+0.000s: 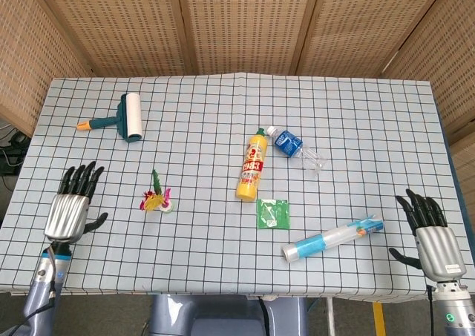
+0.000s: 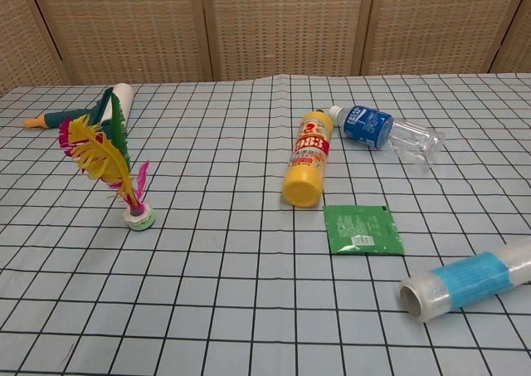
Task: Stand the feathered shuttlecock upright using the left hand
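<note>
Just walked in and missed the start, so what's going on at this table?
The robot's job was to stand a feathered shuttlecock upright with its left hand, and that looks done: it rests on its base, feathers up, with nothing touching it. The left hand is open, off to the side near the table edge. The right hand is open too, at the opposite corner. A yellow bottle, a water bottle and a lint roller lie untouched.

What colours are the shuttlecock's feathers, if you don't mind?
Yellow, pink and green feathers, clearest in the chest view.
</note>
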Robot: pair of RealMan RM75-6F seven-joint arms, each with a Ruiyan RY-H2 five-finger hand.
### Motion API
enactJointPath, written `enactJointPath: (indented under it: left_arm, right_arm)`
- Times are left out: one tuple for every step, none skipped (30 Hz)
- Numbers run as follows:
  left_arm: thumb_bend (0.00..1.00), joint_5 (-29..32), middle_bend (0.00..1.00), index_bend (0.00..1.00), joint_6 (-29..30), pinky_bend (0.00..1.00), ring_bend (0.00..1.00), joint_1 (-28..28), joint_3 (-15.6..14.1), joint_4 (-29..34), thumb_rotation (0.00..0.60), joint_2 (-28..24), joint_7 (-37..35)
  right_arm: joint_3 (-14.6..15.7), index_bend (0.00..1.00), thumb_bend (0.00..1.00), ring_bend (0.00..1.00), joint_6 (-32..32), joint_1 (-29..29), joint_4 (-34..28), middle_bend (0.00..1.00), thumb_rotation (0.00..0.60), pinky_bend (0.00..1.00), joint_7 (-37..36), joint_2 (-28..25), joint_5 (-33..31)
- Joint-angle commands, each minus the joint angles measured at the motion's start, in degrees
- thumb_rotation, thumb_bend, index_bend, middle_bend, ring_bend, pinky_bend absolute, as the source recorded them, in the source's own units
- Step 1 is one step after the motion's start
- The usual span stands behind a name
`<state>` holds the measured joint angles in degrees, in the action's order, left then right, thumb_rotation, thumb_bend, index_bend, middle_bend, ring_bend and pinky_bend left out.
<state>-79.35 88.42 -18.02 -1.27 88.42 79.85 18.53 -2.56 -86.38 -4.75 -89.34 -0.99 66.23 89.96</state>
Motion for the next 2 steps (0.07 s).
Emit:
enactJointPath:
  left_arm:
    - [0.22,-2.06,0.0,0.01,2.72,0.0,0.0,3.9,-2.9,-0.4,0.6,-2.73,2.36]
    - [0.22,-2.11,0.0,0.01,2.97,0.0,0.0,4.61,-3.36,-0.15,0.6,-3.29,2.83]
  right_arm:
    - [0.07,0.03,0.11,0.0,-0.7,0.16,-0.2,0.0,0.6,0.08,1.1,0.25,0.6]
    - [0.12,0.03,0.11,0.0,-0.89,0.22,-0.27,0.0,0.6,0.08,1.48,0.33,0.79]
